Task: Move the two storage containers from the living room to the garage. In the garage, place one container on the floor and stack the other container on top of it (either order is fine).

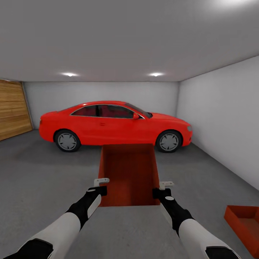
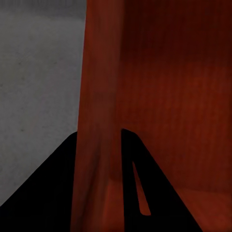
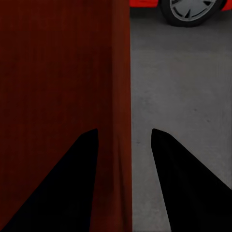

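Inside the garage (image 1: pixel 216 108), both arms carry one red-orange storage container (image 1: pixel 129 172) above the dark concrete floor (image 1: pixel 43 172), its open top facing the head camera; the left gripper (image 1: pixel 101 186) clasps the container's left wall at the near corner, and the left wrist view shows that wall (image 2: pixel 96 121) pinched between the dark fingers (image 2: pixel 53 193); the right gripper (image 1: pixel 162 189) grasps the right wall likewise, one finger (image 3: pixel 63 188) inside the bin and the other outside with the wall (image 3: pixel 123 121) between them; the second storage container (image 1: pixel 244 225) sits on the floor at the near right, partly cut off by the frame edge; a red car (image 1: pixel 115 124) stands side-on across the far end, beyond the carried bin; a wooden garage door (image 1: pixel 12 109) lines the left wall.
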### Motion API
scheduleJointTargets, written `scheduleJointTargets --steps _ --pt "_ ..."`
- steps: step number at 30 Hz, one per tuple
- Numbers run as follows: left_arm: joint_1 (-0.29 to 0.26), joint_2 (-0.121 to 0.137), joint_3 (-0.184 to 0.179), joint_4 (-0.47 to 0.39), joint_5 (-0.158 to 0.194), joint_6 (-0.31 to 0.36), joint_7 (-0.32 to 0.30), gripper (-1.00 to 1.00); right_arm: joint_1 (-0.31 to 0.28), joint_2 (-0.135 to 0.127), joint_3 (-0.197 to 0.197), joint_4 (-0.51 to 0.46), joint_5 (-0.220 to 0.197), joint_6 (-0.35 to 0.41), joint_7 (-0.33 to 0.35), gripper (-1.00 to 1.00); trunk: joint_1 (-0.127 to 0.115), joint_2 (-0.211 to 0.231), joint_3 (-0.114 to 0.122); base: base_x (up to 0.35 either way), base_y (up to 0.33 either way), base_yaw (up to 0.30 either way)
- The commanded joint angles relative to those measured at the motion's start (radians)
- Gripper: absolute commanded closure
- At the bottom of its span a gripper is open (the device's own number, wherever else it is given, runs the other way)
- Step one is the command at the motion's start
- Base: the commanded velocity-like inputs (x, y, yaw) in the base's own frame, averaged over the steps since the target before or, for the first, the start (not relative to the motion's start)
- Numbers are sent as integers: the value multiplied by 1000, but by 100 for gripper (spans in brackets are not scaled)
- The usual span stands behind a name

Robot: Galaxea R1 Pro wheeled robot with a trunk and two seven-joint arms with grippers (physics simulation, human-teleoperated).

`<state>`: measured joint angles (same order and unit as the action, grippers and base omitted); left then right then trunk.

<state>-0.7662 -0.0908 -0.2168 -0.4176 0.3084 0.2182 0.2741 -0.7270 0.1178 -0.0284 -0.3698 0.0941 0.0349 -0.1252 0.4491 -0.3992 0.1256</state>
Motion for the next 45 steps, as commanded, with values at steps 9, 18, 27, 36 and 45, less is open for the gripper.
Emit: scheduleJointTargets --steps 9,18,27,36,45 --pt "-1 2 7 -4 -26 -53 22 100 0 0 -41 0 13 -1 -22 100 1 -1 0 321 0 0" --pt "-1 2 7 -4 -26 -53 22 100 0 0 -41 0 13 -1 -22 100 1 -1 0 321 0 0" --pt "-1 2 7 -4 -26 -53 22 100 0 3 -41 0 13 8 -24 100 1 -1 0 321 0 -139" --pt "-1 2 7 -4 -26 -53 22 100 0 3 -41 0 13 8 -24 100 1 -1 0 321 0 -235" --pt "-1 2 7 -4 -26 -53 21 100 0 2 -41 0 13 8 -24 100 1 -1 0 321 0 -238"
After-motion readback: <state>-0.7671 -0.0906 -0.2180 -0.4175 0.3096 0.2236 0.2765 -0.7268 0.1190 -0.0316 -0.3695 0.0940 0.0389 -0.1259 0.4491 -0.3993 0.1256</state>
